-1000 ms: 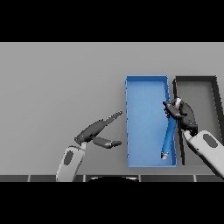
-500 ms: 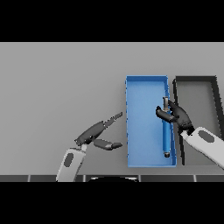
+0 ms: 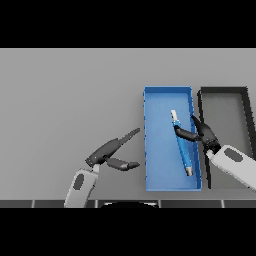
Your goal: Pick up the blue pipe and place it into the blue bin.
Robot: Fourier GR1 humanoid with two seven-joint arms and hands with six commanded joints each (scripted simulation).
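Placement step, nearly done. Blue pipe lying aslant inside the blue bin; right hand at the bin's right wall, fingers spread, thumb seemingly touching the pipe. Next: withdrawing clear. Left hand left of the bin, relaxed, empty.

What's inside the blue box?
The blue pipe lies slanted inside the blue bin. The right robot hand reaches over its right wall, hiding a bit of that edge.

The right hand hides part of the blue bin's right wall.
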